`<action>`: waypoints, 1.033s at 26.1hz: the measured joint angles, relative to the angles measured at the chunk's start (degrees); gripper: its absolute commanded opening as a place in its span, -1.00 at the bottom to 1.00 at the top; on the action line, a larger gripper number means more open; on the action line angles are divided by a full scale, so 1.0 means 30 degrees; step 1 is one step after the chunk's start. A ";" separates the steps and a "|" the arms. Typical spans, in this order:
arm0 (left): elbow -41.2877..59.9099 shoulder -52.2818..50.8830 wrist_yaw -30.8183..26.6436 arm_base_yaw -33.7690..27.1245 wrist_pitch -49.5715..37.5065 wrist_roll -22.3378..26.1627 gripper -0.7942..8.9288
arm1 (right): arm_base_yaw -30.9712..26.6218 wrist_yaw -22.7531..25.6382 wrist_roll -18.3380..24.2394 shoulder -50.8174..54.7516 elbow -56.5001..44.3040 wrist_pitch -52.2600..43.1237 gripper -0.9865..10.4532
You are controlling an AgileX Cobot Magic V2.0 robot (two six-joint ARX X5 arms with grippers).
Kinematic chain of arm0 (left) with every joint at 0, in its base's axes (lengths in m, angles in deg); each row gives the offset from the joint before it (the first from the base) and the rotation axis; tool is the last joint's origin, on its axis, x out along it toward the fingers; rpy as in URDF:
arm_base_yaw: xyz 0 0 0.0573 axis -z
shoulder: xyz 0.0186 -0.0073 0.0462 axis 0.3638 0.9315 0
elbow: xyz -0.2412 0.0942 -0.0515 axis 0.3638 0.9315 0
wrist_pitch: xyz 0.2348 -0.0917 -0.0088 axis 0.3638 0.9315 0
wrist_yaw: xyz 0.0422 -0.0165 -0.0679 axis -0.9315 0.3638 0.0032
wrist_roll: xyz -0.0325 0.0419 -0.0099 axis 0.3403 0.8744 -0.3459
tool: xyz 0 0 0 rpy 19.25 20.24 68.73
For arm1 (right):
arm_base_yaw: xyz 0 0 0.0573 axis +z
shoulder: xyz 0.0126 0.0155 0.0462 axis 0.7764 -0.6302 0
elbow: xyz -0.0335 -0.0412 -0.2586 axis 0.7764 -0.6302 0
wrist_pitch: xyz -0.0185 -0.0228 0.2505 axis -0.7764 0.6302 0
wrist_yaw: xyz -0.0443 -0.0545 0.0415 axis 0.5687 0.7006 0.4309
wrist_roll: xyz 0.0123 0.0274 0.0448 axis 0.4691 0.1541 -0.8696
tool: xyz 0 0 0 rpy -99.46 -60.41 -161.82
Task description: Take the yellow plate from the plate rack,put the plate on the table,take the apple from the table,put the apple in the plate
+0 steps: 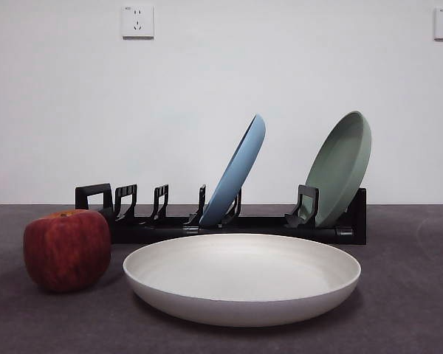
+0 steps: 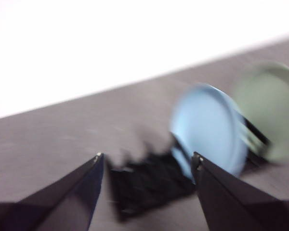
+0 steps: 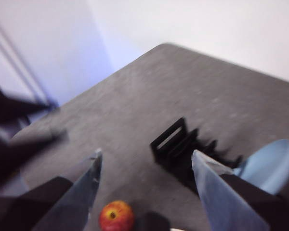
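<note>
Now, going from left to right in the front view, the blocky red apple with yellowish streaks [image 1: 66,249] is sitting on the flat dark grey matte table [image 1: 413,295], just beside the wide, shallow, cream-yellow matte plate [image 1: 241,279], which is already lying flat on the table in front of the long low black plastic plate rack [image 1: 229,221]. In that rack a light blue plate [image 1: 236,169] is leaning near the middle and a sage green plate [image 1: 340,168] is leaning at the far end.

No arm is showing in the front view. The left gripper [image 2: 148,161] is hanging above the rack and the blue plate, its jaws spread wide with nothing between them. The right gripper [image 3: 145,159] is hovering high over the table with the apple below it, jaws likewise wide apart and empty; both wrist pictures are blurred.

Judging by this, the plate step is done and the apple is waiting to be picked. The risk lies in the apple's rounded, blocky shape: jaws closing off-centre could be rolling it away or nudging it against the plate's rim, and a descent drifting sideways could be striking the rack's end loop close behind it.
</note>
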 measured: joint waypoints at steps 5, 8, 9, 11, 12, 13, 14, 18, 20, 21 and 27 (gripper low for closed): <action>0.0000 -0.2747 -0.0386 -0.2900 0.0393 0.0838 -0.20 | 0.1967 0.0044 0.0678 -0.1654 0.0000 -0.0022 -0.15; 0.0000 -0.4080 -0.0911 -0.4080 0.0641 0.1355 -0.20 | 0.3330 0.0947 0.1064 -0.3075 0.0007 -0.0073 -0.10; 0.0000 -0.4422 -0.1035 -0.4291 0.0692 0.1486 -0.20 | 0.3752 0.1406 0.1217 -0.3548 0.0007 -0.0073 -0.10; 0.0000 -0.5268 -0.1355 -0.4634 0.0896 0.1734 -0.20 | 0.4656 0.2310 0.1661 -0.4750 0.0007 -0.0073 -0.09; 0.0000 -0.5632 -0.1435 -0.4699 0.1005 0.1865 -0.20 | 0.5027 0.2586 0.1887 -0.5340 0.0007 -0.0073 -0.09; 0.0000 -0.5960 -0.1523 -0.4721 0.1086 0.1953 -0.20 | 0.5319 0.2812 0.2055 -0.5865 0.0007 -0.0087 -0.09; 0.0000 -0.6382 -0.1581 -0.4721 0.1304 0.2018 -0.20 | 0.5792 0.3031 0.2324 -0.6688 0.0007 -0.0204 -0.09; 0.0000 -0.6725 -0.1923 -0.4728 0.3016 0.2193 -0.20 | 0.6929 0.3920 0.2973 -0.9843 0.0007 -0.0576 -0.01; 0.0000 -0.6725 -0.1931 -0.4728 0.3840 0.2186 -0.20 | 0.7096 0.3920 0.3096 -1.1176 0.0007 -0.0714 -0.01; 0.0000 -0.6725 -0.1931 -0.4728 0.4065 0.2193 -0.20 | 0.7096 0.3927 0.3133 -1.1781 0.0007 -0.0874 -0.01; 0.0000 -0.6725 -0.1931 -0.4728 0.4218 0.2186 -0.20 | 0.7045 0.3920 0.3169 -1.4025 0.0007 -0.1880 -0.01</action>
